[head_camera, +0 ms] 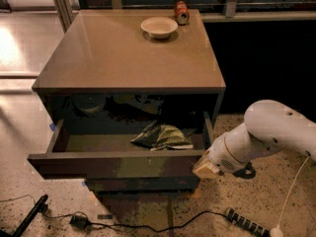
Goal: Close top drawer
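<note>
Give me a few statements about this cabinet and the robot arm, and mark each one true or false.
1. The top drawer is pulled out. True.
2. That drawer holds nothing. False: a crumpled snack bag lies inside it.
3. The gripper is at the right end of the drawer front. True.
4. The white bowl sits on the floor. False: it stands on the cabinet top, near a red can.
5. A power strip lies on the floor to the right of the cabinet. True.
</note>
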{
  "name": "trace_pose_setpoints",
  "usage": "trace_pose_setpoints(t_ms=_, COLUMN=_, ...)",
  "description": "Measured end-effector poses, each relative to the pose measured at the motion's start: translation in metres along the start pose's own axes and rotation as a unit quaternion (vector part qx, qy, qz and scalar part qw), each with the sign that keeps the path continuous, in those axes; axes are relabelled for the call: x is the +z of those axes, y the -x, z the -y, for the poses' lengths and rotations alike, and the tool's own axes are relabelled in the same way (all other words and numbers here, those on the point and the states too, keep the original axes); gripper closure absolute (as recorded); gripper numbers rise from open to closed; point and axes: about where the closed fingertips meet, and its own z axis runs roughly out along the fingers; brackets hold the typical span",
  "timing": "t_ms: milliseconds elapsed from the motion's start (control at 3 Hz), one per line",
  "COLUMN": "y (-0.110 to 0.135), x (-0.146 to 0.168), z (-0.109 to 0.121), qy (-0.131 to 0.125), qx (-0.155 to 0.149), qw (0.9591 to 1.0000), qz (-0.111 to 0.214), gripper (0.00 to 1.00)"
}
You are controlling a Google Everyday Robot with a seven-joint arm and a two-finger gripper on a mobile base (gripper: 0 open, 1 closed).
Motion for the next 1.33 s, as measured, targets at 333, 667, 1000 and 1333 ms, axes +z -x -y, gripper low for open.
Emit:
trace_pose_setpoints(t_ms=333, y=0.0000, x=0.0000, z=0.0000, qy=0.000, qx=0.000, qw=1.0000, qz=0.000, gripper=0.18)
trace_pose_setpoints(t_ms=667, y=0.0000, x=0.0000, z=-0.0001, qy=0.000, qx=0.000, qw=1.0000, qz=0.000, gripper=0.00)
trace_pose_setpoints(t_ms=1000, y=0.0000, x=0.0000, z=-0.0001, qy=0.000, qx=0.000, qw=1.0000, qz=0.000, gripper=0.00)
trace_pose_setpoints(t_ms=1333, y=0.0000, x=0.0001, z=-0.0001, qy=0.000, qx=0.000, qw=1.0000, qz=0.000, gripper=0.21)
